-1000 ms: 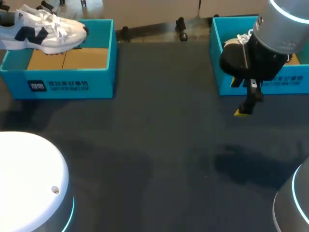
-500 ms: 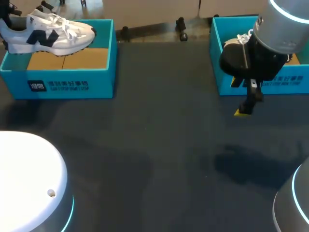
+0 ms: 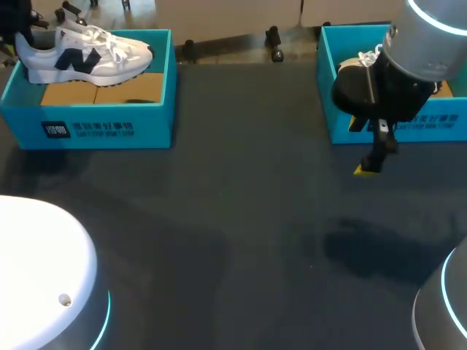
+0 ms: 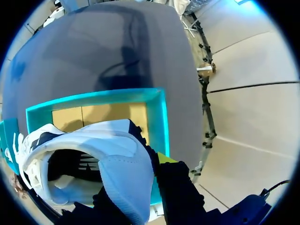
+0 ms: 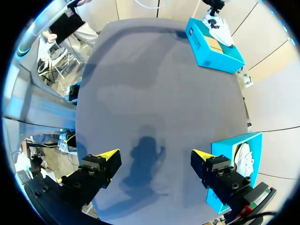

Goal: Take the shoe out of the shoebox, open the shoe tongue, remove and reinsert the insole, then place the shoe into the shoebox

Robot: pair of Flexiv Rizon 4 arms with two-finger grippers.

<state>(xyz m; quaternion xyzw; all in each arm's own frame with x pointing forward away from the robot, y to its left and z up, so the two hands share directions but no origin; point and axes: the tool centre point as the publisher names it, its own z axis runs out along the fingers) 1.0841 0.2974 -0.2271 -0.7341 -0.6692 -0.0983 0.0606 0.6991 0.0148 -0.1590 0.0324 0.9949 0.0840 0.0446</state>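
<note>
A white shoe (image 3: 84,51) with a navy mark hangs over the left blue shoebox (image 3: 95,120), toe pointing right. My left gripper (image 3: 17,30) is shut on its heel at the table's far left corner. In the left wrist view the heel collar of the shoe (image 4: 93,159) sits between the dark fingers of that gripper (image 4: 140,197), with the shoebox (image 4: 157,117) and its cardboard floor below. My right gripper (image 3: 368,166) hangs open over the table in front of the right shoebox (image 3: 394,127); its yellow tips (image 5: 107,154) stand wide apart around nothing.
The right shoebox (image 5: 234,159) holds a second white shoe (image 3: 359,62), partly hidden by my right arm. The dark table top (image 3: 241,240) lies between the two boxes. My arm bases fill the near corners.
The shoe in my left gripper has moved right, over the left shoebox. My right arm has stayed still.
</note>
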